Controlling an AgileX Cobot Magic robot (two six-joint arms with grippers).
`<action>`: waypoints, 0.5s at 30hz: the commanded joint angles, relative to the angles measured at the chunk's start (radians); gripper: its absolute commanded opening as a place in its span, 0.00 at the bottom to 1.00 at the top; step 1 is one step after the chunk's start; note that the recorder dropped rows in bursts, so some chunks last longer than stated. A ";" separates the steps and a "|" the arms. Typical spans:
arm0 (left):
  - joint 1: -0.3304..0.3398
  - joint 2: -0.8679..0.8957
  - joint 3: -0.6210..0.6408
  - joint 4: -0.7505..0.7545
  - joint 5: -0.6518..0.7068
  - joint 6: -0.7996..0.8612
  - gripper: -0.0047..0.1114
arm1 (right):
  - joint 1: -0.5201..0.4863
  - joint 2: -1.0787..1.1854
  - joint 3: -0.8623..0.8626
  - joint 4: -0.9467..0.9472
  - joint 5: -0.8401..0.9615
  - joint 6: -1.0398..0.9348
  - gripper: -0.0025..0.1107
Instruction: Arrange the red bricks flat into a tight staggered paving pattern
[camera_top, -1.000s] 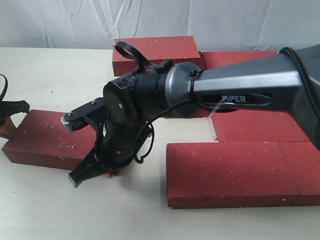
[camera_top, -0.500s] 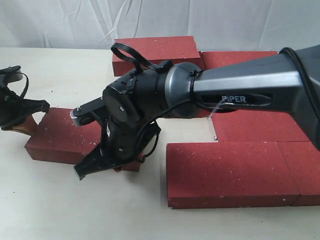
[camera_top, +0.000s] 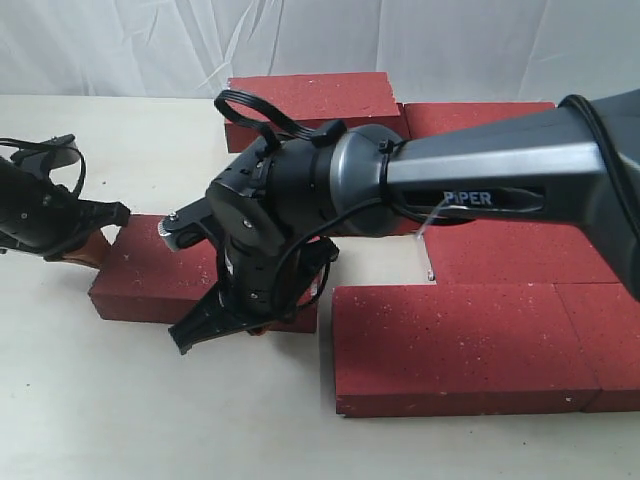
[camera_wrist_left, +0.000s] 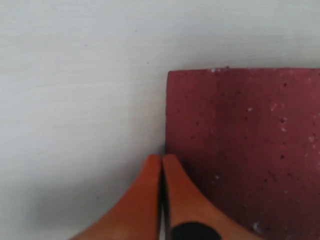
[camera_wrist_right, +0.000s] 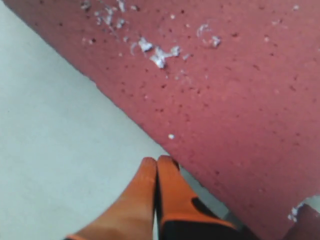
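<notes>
One loose red brick (camera_top: 150, 272) lies flat on the table, left of the laid bricks. My left gripper (camera_top: 92, 252) is shut, and its orange fingertips (camera_wrist_left: 161, 160) press against that brick's (camera_wrist_left: 245, 145) left end. My right gripper (camera_top: 255, 328) is also shut and empty, tips (camera_wrist_right: 156, 161) held above the table against the near long side of the brick (camera_wrist_right: 225, 90). Several red bricks lie flat together on the right: a front brick (camera_top: 460, 345), one behind it (camera_top: 520, 250) and a back brick (camera_top: 310, 100). The loose brick's right end is partly hidden behind my right arm.
The pale table (camera_top: 120, 420) spreads to the left and front. A small bare gap (camera_top: 380, 260) sits among the laid bricks, partly covered by my right arm (camera_top: 480, 190). A white cloth backdrop (camera_top: 120, 40) hangs behind.
The loose brick has slid to the right toward the laid bricks. Both shut grippers have moved right along with it.
</notes>
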 joint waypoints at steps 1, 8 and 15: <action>-0.004 0.012 -0.001 -0.111 -0.008 0.081 0.04 | 0.002 -0.002 -0.006 -0.014 0.007 0.002 0.01; -0.004 0.012 -0.001 -0.155 -0.010 0.123 0.04 | 0.001 -0.002 -0.006 -0.069 0.009 0.030 0.01; -0.004 0.012 -0.001 -0.193 -0.051 0.142 0.04 | 0.001 -0.002 -0.006 -0.135 0.009 0.083 0.01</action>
